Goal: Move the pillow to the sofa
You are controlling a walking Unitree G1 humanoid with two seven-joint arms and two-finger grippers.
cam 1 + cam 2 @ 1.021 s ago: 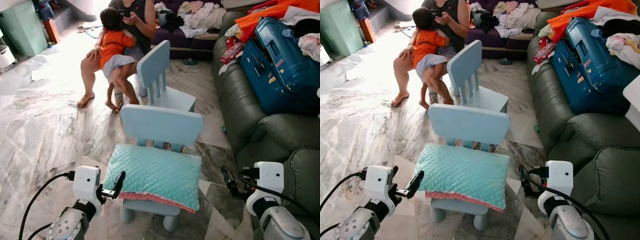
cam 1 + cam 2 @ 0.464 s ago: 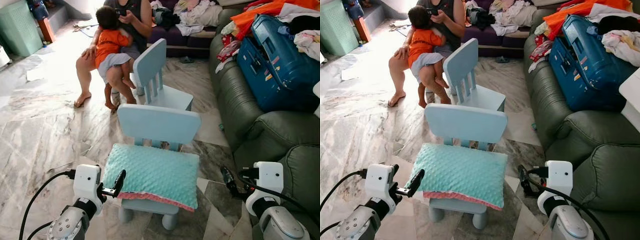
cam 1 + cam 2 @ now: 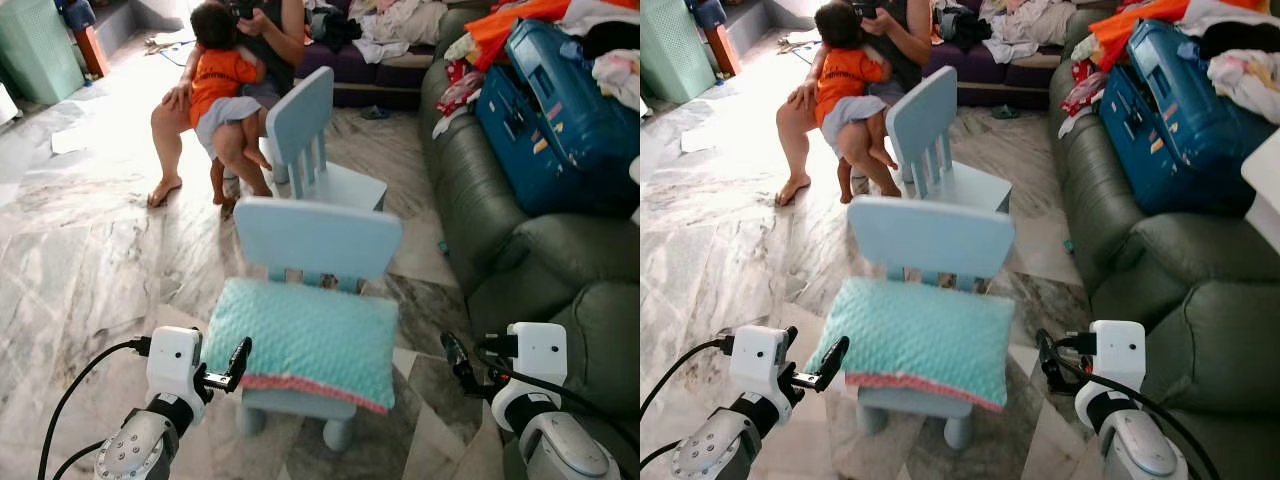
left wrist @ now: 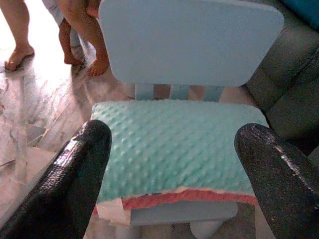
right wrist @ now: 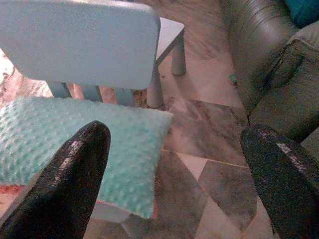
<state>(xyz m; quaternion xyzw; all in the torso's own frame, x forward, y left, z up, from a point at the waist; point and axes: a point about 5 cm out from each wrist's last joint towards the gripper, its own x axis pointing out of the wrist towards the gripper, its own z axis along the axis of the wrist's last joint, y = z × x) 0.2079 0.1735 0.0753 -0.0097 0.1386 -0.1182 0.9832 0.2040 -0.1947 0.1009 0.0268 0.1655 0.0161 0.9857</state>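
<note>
The pillow (image 3: pixel 305 342), teal with a pink underside edge, lies flat on the seat of a small pale-blue chair (image 3: pixel 318 238), overhanging the seat front. It has not been lifted.

Change noted: over the last second the whole head-camera picture has shifted, so the chair and pillow sit slightly higher in view. This reads as camera movement, not as movement of the pillow. Both grippers keep the same places in the frame as before.

The left gripper (image 3: pixel 238 362) hangs just beside the pillow's left front corner, apart from it. In the left wrist view its fingers (image 4: pixel 79 174) stand wide, with the pillow framed between them. The right gripper (image 3: pixel 455 360) is off the pillow's right side, near but not touching; its fingers (image 5: pixel 75 164) are likewise spread wide and hold nothing.

The sofa (image 3: pixel 520 260), dark green, stands to the robot's right; a blue suitcase (image 3: pixel 560 110) and loose clothes occupy its far cushions. A second blue chair (image 3: pixel 310 140) stands beyond the first. A seated person holding a child (image 3: pixel 225 85) is further back, well apart from the work.

Assessment: approach stage only. The grasp is not yet made, and both grippers appear positioned to close in on the pillow's two ends.
</note>
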